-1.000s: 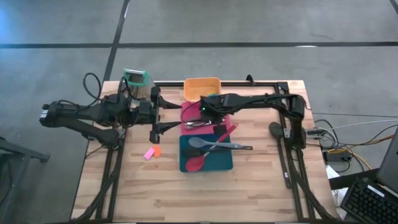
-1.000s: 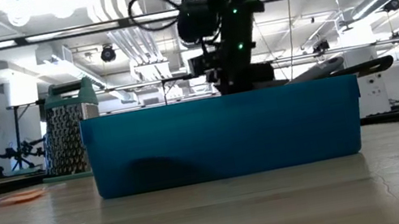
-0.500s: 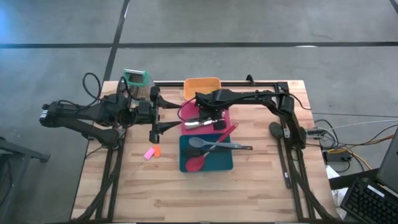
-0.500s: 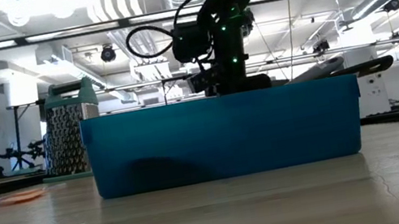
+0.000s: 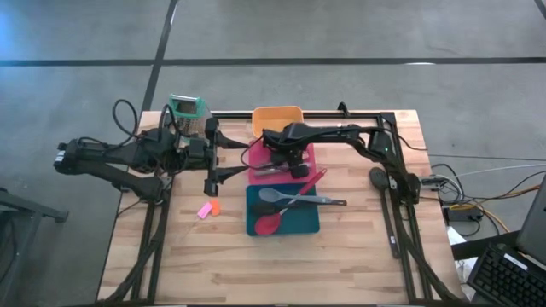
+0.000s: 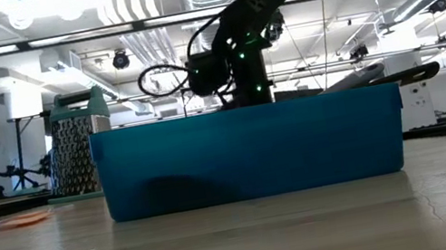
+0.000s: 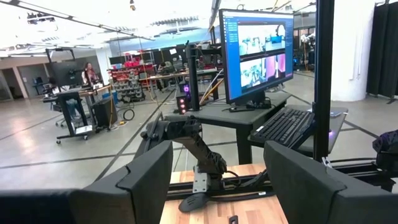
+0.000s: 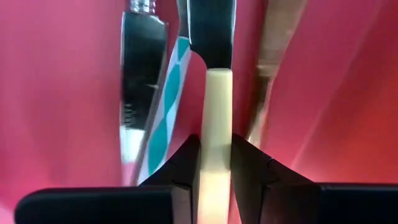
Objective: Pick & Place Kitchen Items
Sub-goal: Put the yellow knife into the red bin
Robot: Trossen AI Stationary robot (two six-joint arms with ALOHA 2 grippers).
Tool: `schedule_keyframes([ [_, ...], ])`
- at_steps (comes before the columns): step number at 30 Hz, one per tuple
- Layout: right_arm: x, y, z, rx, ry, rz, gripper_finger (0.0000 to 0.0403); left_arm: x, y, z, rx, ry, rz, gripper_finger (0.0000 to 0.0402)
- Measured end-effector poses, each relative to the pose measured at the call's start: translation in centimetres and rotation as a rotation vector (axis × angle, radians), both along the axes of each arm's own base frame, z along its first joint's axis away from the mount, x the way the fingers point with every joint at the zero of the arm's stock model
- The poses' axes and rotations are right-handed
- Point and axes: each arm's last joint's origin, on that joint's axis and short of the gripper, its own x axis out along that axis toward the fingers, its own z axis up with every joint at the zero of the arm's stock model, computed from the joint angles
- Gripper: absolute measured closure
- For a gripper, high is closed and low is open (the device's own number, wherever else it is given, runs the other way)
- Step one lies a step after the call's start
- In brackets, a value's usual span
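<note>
My right gripper point(image 5: 281, 162) points down over the pink tray point(image 5: 256, 153), shut on a knife with a cream handle point(image 8: 217, 106) and a dark blade point(image 8: 211, 25). Under it in the tray lie a teal-and-white checked piece point(image 8: 163, 106) and a black piece point(image 8: 140, 62). The teal tray point(image 5: 294, 223) holds a grey spoon point(image 5: 299, 200) and a red spoon point(image 5: 269, 223). The red spoon's handle leans on the teal tray's far rim. My left gripper point(image 5: 213, 158) waits open at the table's left, above the table. In the low view the teal tray's wall point(image 6: 251, 152) hides the right fingers. My right gripper pinches the knife's cream handle point(image 8: 217, 146) between its two fingers point(image 8: 186, 162), coming from above and lying across the handle. The blade reaches out past the fingers over the pink tray. Whether the knife touches the tray, I cannot tell.
An orange tray point(image 5: 277, 119) stands at the far edge and a green-topped grater point(image 5: 188, 111) at the far left. Small pink and orange pieces point(image 5: 207, 209) lie on the wood left of the teal tray. A dark spoon-like piece point(image 5: 376, 177) lies at the right.
My right gripper has gone down toward the pink tray and a little toward the table's left edge, tipping to point more steeply down, still shut on the knife.
</note>
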Motion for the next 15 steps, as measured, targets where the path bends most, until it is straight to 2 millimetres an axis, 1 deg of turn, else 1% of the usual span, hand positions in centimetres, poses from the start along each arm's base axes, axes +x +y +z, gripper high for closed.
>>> schedule_keyframes([
  [3, 0.2, 0.0, -0.4, -0.002, 0.01, 0.0, 0.0345, 0.0, 0.0, 0.0, 0.0, 0.002, 0.0, 0.0144],
  [7, 0.2, -0.1, -0.4, -0.016, 0.016, -0.007, 0.0334, 0.0, 0.0, 0.0, 0.001, 0.004, 0.0, 0.0145],
  [12, 0.1, -0.1, 0.2, -0.023, 0.0, -0.049, 0.0302, 0.0, 0.0, -0.1, 0.001, 0.005, 0.0, 0.0145],
  [15, 0.0, -0.1, 1.2, -0.023, 0.003, -0.073, 0.0285, 0.0, 0.0, -0.1, 0.001, 0.006, 0.0, 0.0145],
])
